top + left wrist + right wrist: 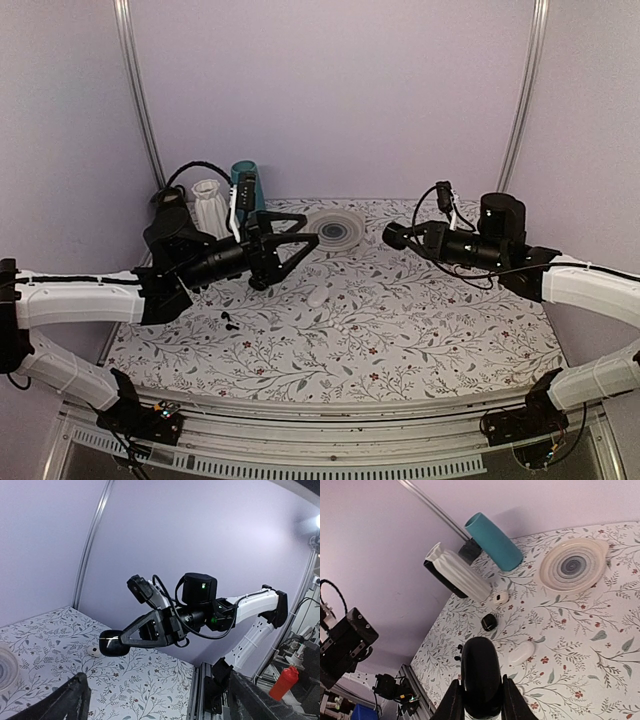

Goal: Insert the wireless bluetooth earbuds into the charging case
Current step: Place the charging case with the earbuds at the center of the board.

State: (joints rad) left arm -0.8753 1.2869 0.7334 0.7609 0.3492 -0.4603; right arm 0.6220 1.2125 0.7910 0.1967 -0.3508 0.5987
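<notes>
My right gripper [396, 236] is shut on a glossy black oval charging case [480, 662] and holds it well above the table. The case also shows in the left wrist view [115, 642]. Two tiny black earbuds [458, 653] lie on the table near the left side [228, 320]. A faint pale bud [498, 645] seems to lie beside a white oval case [522, 651]. My left gripper [308, 230] is open and empty. It hovers over the back left of the table, and its fingers [75, 695] are spread wide.
A small black case [489, 621] and a small white case [500, 597] lie near a white ribbed vase [457, 575] and a teal cup [492, 540]. A white plate [335, 228] with a grey spiral sits at the back centre.
</notes>
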